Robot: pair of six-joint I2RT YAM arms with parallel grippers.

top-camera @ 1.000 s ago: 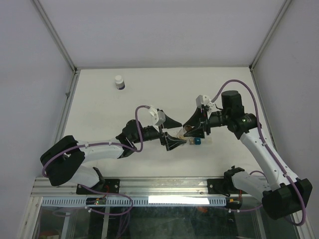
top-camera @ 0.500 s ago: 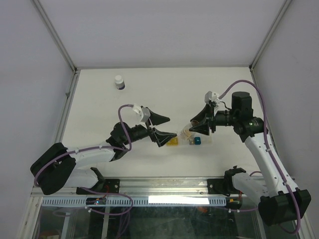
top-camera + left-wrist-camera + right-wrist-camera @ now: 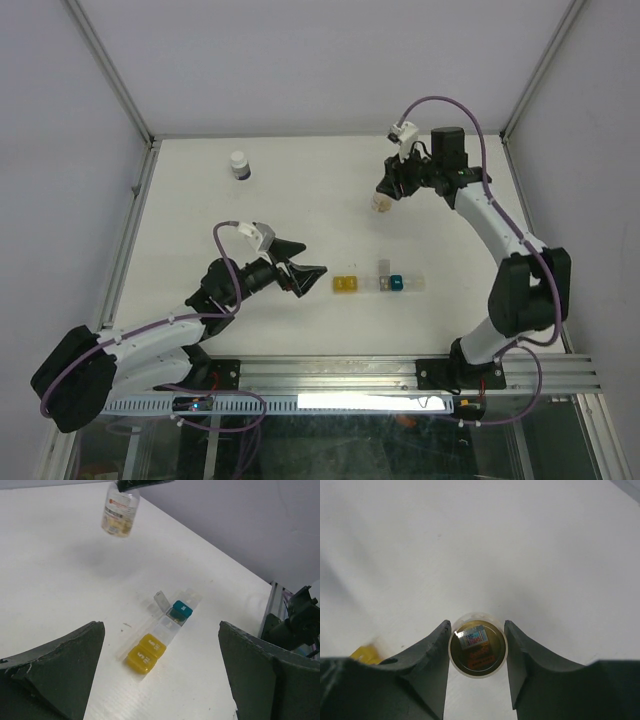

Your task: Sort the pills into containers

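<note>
The yellow container (image 3: 346, 284) and the teal container (image 3: 396, 283) with its clear section (image 3: 383, 283) lie in a row near the table's front. In the left wrist view the yellow one (image 3: 146, 652) is lidded, and the teal one (image 3: 181, 610) sits beside a raised clear lid. My left gripper (image 3: 312, 262) is open and empty, left of the yellow container. My right gripper (image 3: 383, 197) is shut on the small amber vial (image 3: 478, 645) and holds it above the table at the back right. The vial also shows in the left wrist view (image 3: 119, 515). I cannot make out any loose pills.
A white bottle with a dark band (image 3: 238, 164) stands at the back left. Grey walls enclose the table on the left, back and right. A metal rail (image 3: 330, 372) runs along the front edge.
My right gripper has carried the amber vial from over the containers away towards the back. My left arm has drawn back to the left, away from the containers.
</note>
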